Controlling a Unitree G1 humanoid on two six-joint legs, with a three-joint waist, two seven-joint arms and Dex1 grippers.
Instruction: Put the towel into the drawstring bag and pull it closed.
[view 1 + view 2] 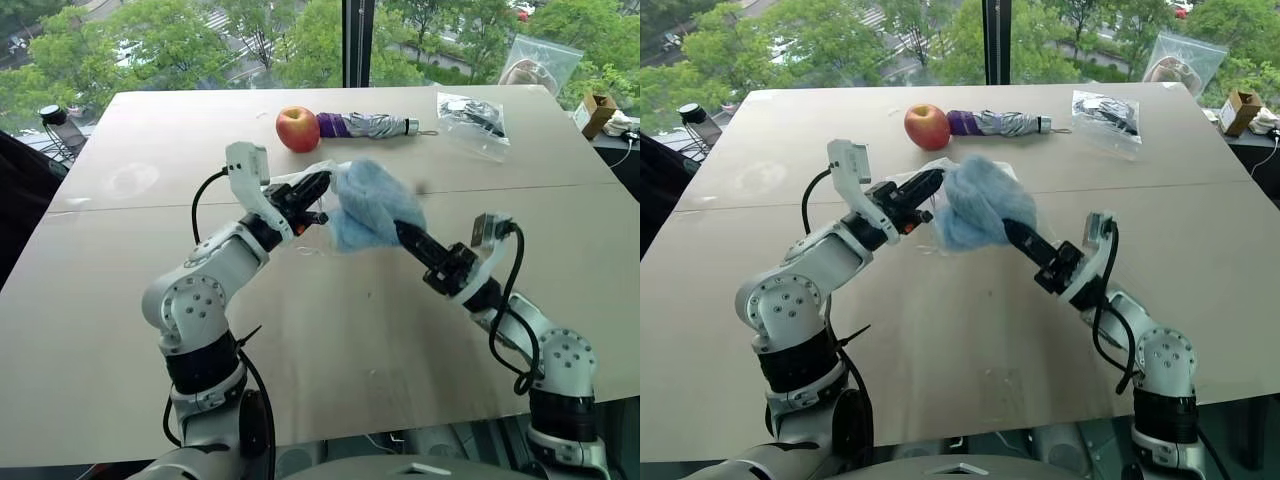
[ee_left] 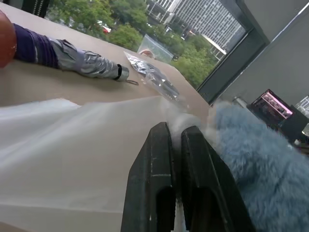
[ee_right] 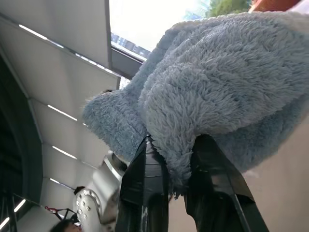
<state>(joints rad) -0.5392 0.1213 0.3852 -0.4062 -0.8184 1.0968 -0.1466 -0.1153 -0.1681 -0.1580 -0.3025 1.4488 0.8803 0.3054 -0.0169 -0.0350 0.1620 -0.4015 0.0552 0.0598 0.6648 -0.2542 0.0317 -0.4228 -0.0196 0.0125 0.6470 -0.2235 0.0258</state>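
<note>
I am looking down over a wide tan table (image 1: 330, 340) that is running up to a big window (image 1: 200, 40), with green treetops showing behind the glass and a dark window post (image 1: 356, 40) standing up the middle. A seam (image 1: 600, 183) is crossing the tabletop from side to side. Both arms are meeting above the middle of the table. The white bag (image 2: 72, 154) is hanging thin and see-through from my left gripper (image 1: 318, 186), whose black fingers are pressed together on a fold of its cloth near the rim. Just beside it, touching the bag's edge, the fluffy blue towel (image 1: 372, 208) is bunching up off the surface, with my right gripper (image 3: 175, 166) pinching a fold of it between its fingers. At the far side of the table, a folded purple and grey umbrella (image 1: 368, 125) is lying next to a red apple (image 1: 297, 129), the two touching or nearly so. A clear plastic bag (image 1: 472, 122) with dark contents is lying further to the right, apart from them.
</note>
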